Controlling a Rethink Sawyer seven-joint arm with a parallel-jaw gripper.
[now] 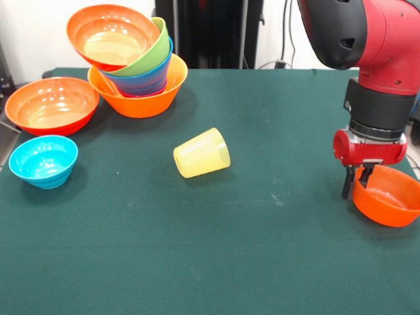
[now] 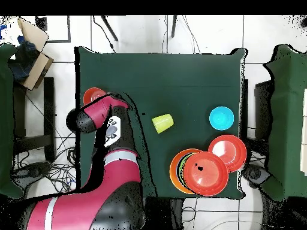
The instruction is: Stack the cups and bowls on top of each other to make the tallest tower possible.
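- The hand (image 1: 357,186) hangs below the red wrist at the right side of the front view, with its dark fingers (image 1: 346,184) straddling the left rim of a small orange bowl (image 1: 388,195); it is grasping that bowl by the rim.
- The small orange bowl sits tilted, its opening turned partly toward the camera. Whether its base touches the table (image 1: 216,249) cannot be told.
- The tower (image 1: 134,59) stands at the far left of the table in the front view. Its lowest piece is a wide light-orange bowl (image 1: 147,102); nested in it are a magenta edge, a blue bowl (image 1: 147,80) and a lime green bowl (image 1: 149,58), with an orange bowl (image 1: 111,36) leaning on top toward the left.
- A red-orange bowl (image 1: 51,105) stands upright on the table just left of the tower.
- A cyan bowl (image 1: 43,161) stands upright in front of the red-orange bowl, close to it.
- The pale-yellow cup (image 1: 201,153) lies on its side near the table centre, well apart from the tower and from the hand.
- In the overhead view the arm (image 2: 102,120) covers part of the small orange bowl (image 2: 92,96); the cup (image 2: 162,123) lies between the arm and the cyan bowl (image 2: 220,117).
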